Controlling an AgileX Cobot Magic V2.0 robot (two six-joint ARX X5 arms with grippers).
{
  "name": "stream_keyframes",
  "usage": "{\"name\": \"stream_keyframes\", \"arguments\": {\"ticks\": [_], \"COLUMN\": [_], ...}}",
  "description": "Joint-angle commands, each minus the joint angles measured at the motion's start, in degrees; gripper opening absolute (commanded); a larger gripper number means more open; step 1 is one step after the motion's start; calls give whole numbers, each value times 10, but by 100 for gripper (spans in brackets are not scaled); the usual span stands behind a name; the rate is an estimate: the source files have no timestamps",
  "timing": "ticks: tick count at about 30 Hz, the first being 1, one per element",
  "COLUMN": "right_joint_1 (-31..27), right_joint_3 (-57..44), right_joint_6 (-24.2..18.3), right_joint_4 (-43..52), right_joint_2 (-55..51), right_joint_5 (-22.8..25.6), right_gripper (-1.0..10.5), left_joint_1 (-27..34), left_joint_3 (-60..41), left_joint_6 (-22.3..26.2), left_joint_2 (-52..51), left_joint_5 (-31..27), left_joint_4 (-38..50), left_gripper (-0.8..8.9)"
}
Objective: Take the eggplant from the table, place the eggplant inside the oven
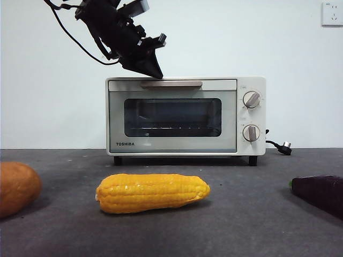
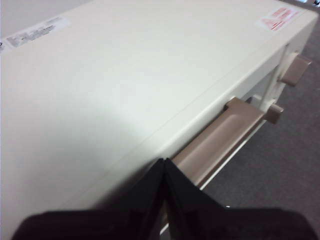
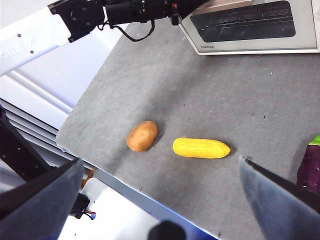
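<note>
Table (image 1: pixel 252 225): dark grey, sitting under a white wall.
Left gripper (image 2: pixel 164 165): jaws pressing together on nothing, hovering over the oven (image 1: pixel 185 115) top, near its handle (image 2: pixel 215 142).
Right gripper (image 3: pixel 160 200): jaws hanging spread, high above the table.
Eggplant (image 1: pixel 320 193): lying at the table's right edge, beside the corn (image 1: pixel 153 193).
Oven door: staying closed.

**Three cameras, one table**

The front camera sits low, level with the table (image 1: pixel 241 225), facing the oven (image 1: pixel 185 115) squarely. The left wrist camera looks close along the oven's top and handle (image 2: pixel 220 137). The right wrist camera looks down from high, sharing the corn (image 3: pixel 201 148) and oven with the front view.
</note>
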Motion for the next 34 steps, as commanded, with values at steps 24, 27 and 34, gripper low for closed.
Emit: {"name": "stream_keyframes", "arguments": {"ticks": [24,27,34], "right_joint_1": [1,1,1], "right_joint_3": [2,2,2], "right_joint_6": [-8,-8,-8], "right_joint_4": [5,3,4], "right_joint_2": [0,0,0], "right_joint_5": [1,1,1], "right_gripper": [536,536,536], "left_joint_1": [-53,-63,-84], "left_joint_3": [1,1,1], "left_joint_6": [16,17,17], "left_joint_2": [37,39,40], "left_joint_5": [0,0,4], "left_joint_4": [-50,-52,-88], "left_gripper": [-6,-6,-6]}}
